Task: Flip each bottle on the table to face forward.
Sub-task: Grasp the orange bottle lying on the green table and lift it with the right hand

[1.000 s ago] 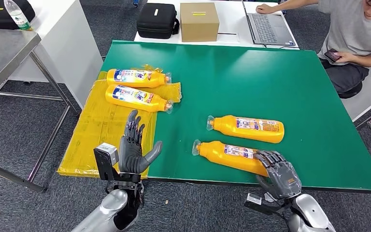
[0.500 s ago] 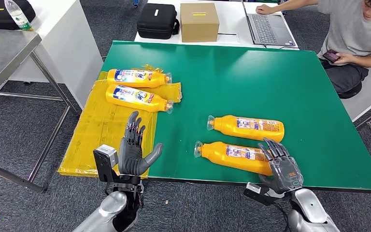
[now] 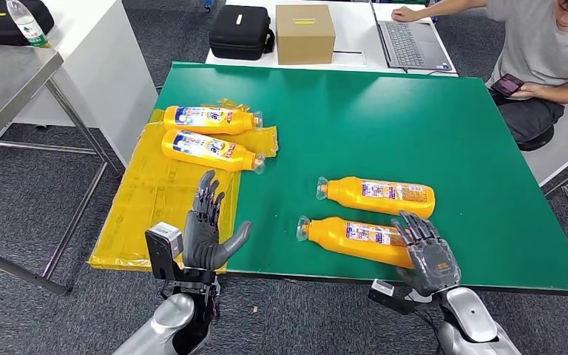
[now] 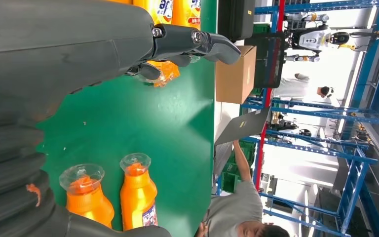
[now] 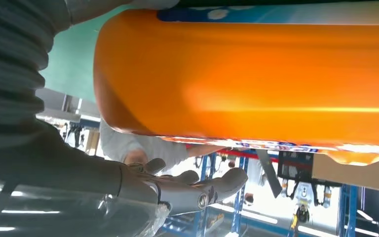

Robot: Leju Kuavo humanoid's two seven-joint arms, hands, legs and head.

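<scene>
Change: since a second ago the right hand (image 3: 430, 255) has lifted off the base of the near bottle (image 3: 355, 238) and spread its fingers; half a second ago it was already about where it is now. Bottles haven't budged, left hand (image 3: 205, 231) barely shifts.
Green table (image 3: 384, 126): biggest thing here, takes up the middle of the head view, everything else sits on or around it.
Yellow sheet (image 3: 151, 200): draped over the table's 9 o'clock edge, crinkly.
Person (image 3: 540, 52): seated at 1 o'clock past the table, one hand on a laptop (image 3: 408, 41), the other holding a phone (image 3: 507, 84).
Cardboard box (image 3: 305, 32) and black case (image 3: 241, 31): side by side at 12 o'clock on a white table behind the green one.
Bottles on the sheet: two orange ones lying flat around 10 o'clock, far sheet bottle (image 3: 211, 118) and near sheet bottle (image 3: 211, 149), blue-and-white labels up, caps pointing to 3 o'clock.
Bottles on the green: far bottle (image 3: 379, 195) and the near bottle at roughly 5 o'clock, both lying flat, caps pointing to 9 o'clock.
Right hand: open, fingers fanned, holding nothing, hovering right at the near bottle's base end; can't tell if a fingertip touches it.
Left hand: open too, upright with fingers straight, at 7 o'clock over the sheet's near edge, well apart from any bottle.
</scene>
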